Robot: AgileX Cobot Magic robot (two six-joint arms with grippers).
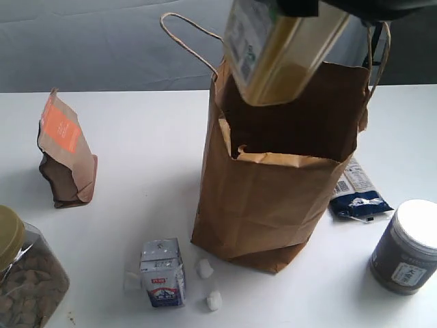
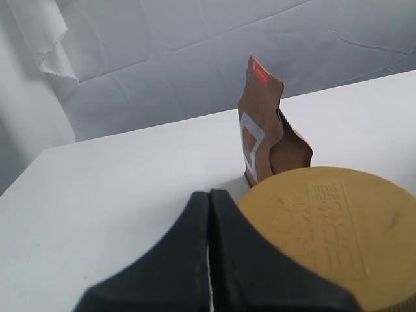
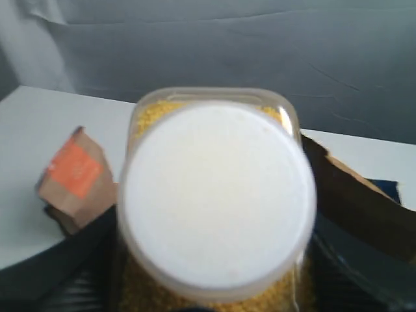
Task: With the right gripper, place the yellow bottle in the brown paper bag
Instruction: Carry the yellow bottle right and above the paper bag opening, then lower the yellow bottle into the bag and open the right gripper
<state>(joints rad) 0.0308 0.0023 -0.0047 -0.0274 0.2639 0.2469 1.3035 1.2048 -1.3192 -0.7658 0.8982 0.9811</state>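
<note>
Outside view: the right gripper [image 1: 304,7] holds the yellow bottle [image 1: 283,51] tilted above the open brown paper bag [image 1: 266,198]. Left wrist view: the left gripper [image 2: 209,260] has its jaws pressed together, empty, beside a jar lid [image 2: 338,234]. Right wrist view: the bottle's white cap [image 3: 218,195] fills the middle.

A tall, slim clear plastic bottle [image 1: 290,51] of yellow granules with a white round cap hangs tilted just above the open mouth of a large, creased brown kraft-paper bag [image 1: 263,205]. The bottle's base is lowest and its upper end is clamped in the bulky black right gripper [image 1: 321,7]. The bag stands upright with both twisted loop handles raised.
</note>
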